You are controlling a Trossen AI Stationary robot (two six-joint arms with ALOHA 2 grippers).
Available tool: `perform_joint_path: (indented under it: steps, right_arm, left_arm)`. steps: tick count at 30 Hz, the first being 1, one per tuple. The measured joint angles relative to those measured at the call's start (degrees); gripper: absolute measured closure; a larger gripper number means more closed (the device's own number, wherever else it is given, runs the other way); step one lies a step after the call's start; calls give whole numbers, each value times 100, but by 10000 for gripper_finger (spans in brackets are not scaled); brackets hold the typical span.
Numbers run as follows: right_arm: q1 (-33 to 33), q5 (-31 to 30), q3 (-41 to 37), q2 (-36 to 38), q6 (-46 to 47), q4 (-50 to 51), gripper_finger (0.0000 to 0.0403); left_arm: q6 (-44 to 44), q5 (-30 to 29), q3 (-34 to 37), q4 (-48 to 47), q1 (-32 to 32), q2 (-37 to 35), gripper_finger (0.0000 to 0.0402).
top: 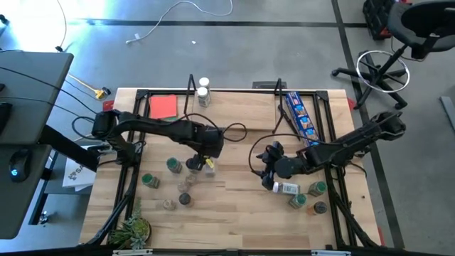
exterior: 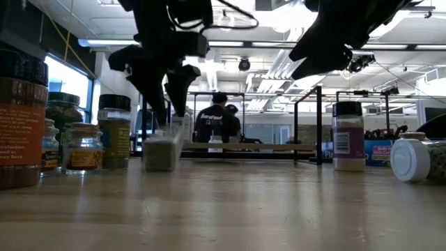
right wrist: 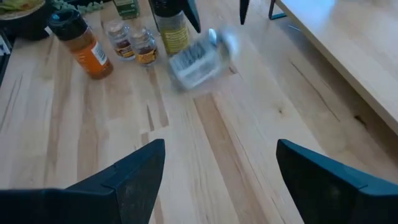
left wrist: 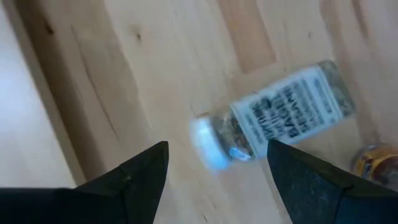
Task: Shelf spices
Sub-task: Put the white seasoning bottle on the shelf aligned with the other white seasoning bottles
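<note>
A clear spice jar with a printed label [left wrist: 287, 112] and a pale lid [left wrist: 208, 144] lies tipped on the wooden table, blurred, just under my left gripper [left wrist: 217, 149]. That gripper points down and is open, its fingers on either side of the jar's lid end and above it. In the low view the jar [exterior: 162, 149] leans on the table below those fingers. My right gripper [right wrist: 221, 149] hovers open over bare wood at centre right [top: 270, 169]. The shelf [top: 234, 96] stands at the far edge with two jars [top: 204, 90] on it.
Several jars [top: 173, 165] stand near the left gripper. More stand near the right gripper, one with a white lid lying down [top: 286, 188]. A red card [top: 163, 107] and a blue packet [top: 298, 117] lie by the shelf. A plant [top: 131, 231] sits at the near left corner.
</note>
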State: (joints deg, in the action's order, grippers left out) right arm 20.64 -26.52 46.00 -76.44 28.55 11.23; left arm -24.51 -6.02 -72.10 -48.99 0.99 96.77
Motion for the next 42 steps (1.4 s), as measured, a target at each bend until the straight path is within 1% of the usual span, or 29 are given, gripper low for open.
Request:
perform_joint_path:
  steps: [5,7,10,14,16,19,22,27,34,38,42]
  right_arm:
    - [0,0,0,0,-2,3,100]
    - [-2,0,0,0,-25,7,100]
    - [-2,-73,2,0,8,5,100]
    - [-12,-339,2,-84,293,-96,100]
    - [-97,-179,2,-239,296,-440,100]
    - [-226,301,7,-659,248,-1116,100]
    - [-238,358,7,-1092,67,-1661,100]
    - [-238,288,7,-1419,-29,-2110,100]
    - [-212,275,7,-1409,-46,-2174,100]
    - [-211,276,7,-1405,-4,-2146,100]
    - [-229,257,7,-1405,206,-2113,100]
  left_arm:
    - [366,-54,-5,-55,-71,-149,132]
    - [637,-46,-8,-53,-104,-229,132]
    - [1403,271,9,-92,-80,-268,132]
    - [2549,771,143,-132,24,-180,132]
    - [2963,910,205,-162,24,-149,133]
    - [3560,1049,208,-130,-114,-148,135]
    - [3976,1042,208,-103,-411,-158,145]
    - [4094,1045,199,-18,-795,173,185]
    - [3999,1048,93,690,-851,960,262]
    - [3742,1025,-265,1243,-872,1162,295]
    - [3639,640,-804,1191,-1012,1129,314]
